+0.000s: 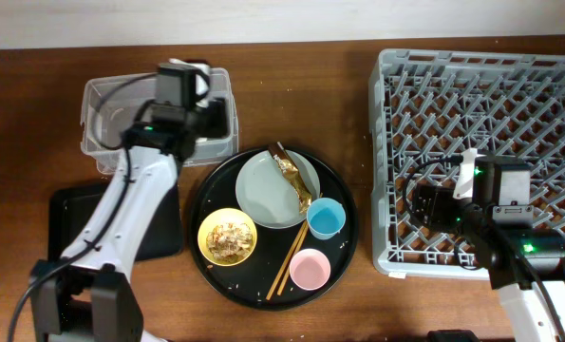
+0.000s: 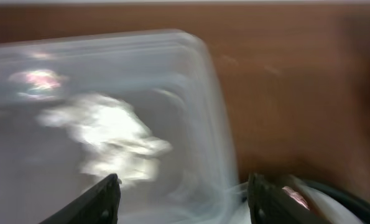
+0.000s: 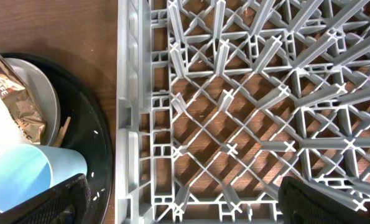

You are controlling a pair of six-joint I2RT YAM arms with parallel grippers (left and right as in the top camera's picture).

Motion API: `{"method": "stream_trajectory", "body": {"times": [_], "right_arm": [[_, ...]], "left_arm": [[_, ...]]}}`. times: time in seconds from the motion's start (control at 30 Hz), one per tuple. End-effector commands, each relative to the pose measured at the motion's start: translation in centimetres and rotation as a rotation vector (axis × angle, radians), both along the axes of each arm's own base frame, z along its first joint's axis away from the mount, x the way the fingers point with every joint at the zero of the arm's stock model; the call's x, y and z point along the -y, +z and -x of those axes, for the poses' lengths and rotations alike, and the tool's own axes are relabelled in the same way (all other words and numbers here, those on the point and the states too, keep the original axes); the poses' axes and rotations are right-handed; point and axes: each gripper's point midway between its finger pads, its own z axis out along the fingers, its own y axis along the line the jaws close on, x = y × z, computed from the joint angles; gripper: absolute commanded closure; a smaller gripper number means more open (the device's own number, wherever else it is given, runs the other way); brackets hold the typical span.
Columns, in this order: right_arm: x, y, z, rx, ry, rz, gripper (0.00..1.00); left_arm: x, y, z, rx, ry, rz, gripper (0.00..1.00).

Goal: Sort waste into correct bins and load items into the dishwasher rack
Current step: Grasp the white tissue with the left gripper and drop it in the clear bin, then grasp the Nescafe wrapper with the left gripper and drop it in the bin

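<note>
i count one dishwasher rack (image 1: pixel 510 104), my right gripper (image 3: pixel 185 205) spread wide and empty over its left edge. one round black tray (image 1: pixel 344 261). one clear tub (image 1: pixel 102 114), my left gripper (image 2: pixel 185 202) released over its corner. one shallow black tray (image 1: pixel 68 214) near it. on the round tray: one plate (image 1: pixel 263 190), one yellow bowl (image 1: pixel 206 233) of scraps (image 1: pixel 228 237), two cups, a blue cup (image 1: pixel 326 219) and a pink cup (image 1: pixel 310 269), one pair of chopsticks (image 1: pixel 287 261), and one wrapper (image 1: pixel 294 176) on the plate. one tissue (image 2: pixel 104 137) lies in the tub.

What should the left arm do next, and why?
Probably lift the left gripper away from the clear tub and swing toward the brown-gold wrapper on the plate: the white tissue already lies in the tub, the jaws stand apart and empty, and the wrapper is unsorted waste.
</note>
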Motion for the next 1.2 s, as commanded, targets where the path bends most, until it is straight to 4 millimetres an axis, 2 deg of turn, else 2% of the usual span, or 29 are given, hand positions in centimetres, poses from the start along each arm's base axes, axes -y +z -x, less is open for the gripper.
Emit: {"method": "stream_trajectory", "body": {"times": [0.0, 0.07, 0.17, 0.3, 0.43, 0.5, 0.53, 0.57, 0.6, 0.63, 0.7, 0.77, 0.83, 0.9, 0.93, 0.97, 1.0, 1.1, 1.17], "right_arm": [[0.3, 0.8, -0.3, 0.019, -0.015, 0.008, 0.02], [0.3, 0.8, -0.3, 0.019, -0.015, 0.008, 0.02], [0.3, 0.8, -0.3, 0.019, -0.015, 0.008, 0.02], [0.3, 0.7, -0.3, 0.019, -0.015, 0.008, 0.02], [0.3, 0.8, -0.3, 0.019, -0.015, 0.008, 0.02], [0.3, 0.7, -0.3, 0.019, -0.016, 0.008, 0.02], [0.3, 0.7, -0.3, 0.019, -0.015, 0.008, 0.02], [0.3, 0.7, -0.3, 0.019, -0.015, 0.008, 0.02], [0.3, 0.7, -0.3, 0.018, -0.015, 0.008, 0.02], [0.3, 0.7, -0.3, 0.018, -0.015, 0.008, 0.02], [0.3, 0.7, -0.3, 0.018, -0.015, 0.008, 0.02], [0.3, 0.7, -0.3, 0.019, -0.015, 0.008, 0.02], [0.3, 0.7, -0.3, 0.019, -0.015, 0.008, 0.02], [0.3, 0.7, -0.3, 0.019, -0.016, 0.008, 0.02], [0.3, 0.8, -0.3, 0.019, -0.016, 0.008, 0.02], [0.3, 0.8, -0.3, 0.019, -0.015, 0.008, 0.02], [0.3, 0.8, -0.3, 0.019, -0.015, 0.008, 0.02], [0.3, 0.8, -0.3, 0.019, -0.015, 0.008, 0.02], [0.3, 0.8, -0.3, 0.019, -0.015, 0.008, 0.02]], "left_arm": [[7.6, -0.4, 3.3, -0.090, -0.175, 0.141, 0.35], [9.6, -2.0, 4.6, -0.155, -0.157, 0.171, 0.32], [12.5, -5.9, 6.2, -0.299, -0.075, 0.236, 0.31], [13.8, -11.2, 7.3, -0.422, -0.029, 0.203, 0.31], [14.2, -14.9, 8.0, -0.491, -0.030, 0.165, 0.32], [14.2, -15.7, 8.2, -0.507, -0.028, 0.156, 0.47], [14.2, -15.7, 8.2, -0.508, -0.027, 0.155, 0.60], [14.2, -15.7, 8.2, -0.506, -0.028, 0.156, 0.80], [14.1, -15.5, 8.0, -0.502, -0.026, 0.159, 0.93], [13.9, -15.2, 7.9, -0.499, -0.023, 0.161, 0.99], [13.5, -14.2, 7.4, -0.476, -0.013, 0.172, 0.99], [12.2, -12.3, 6.6, -0.432, 0.015, 0.173, 1.00], [10.5, -9.3, 5.7, -0.362, 0.018, 0.174, 1.00], [8.9, -5.0, 5.0, -0.256, -0.020, 0.173, 1.00], [7.5, -2.2, 4.5, -0.173, -0.030, 0.150, 0.99], [4.7, 0.3, 3.7, -0.083, 0.036, 0.099, 1.00], [2.2, 1.8, 3.1, -0.025, 0.114, 0.061, 0.99], [-2.1, 3.3, 1.9, 0.038, 0.237, 0.023, 1.00], [-5.0, 2.7, 1.0, 0.038, 0.304, 0.022, 1.00]]}}
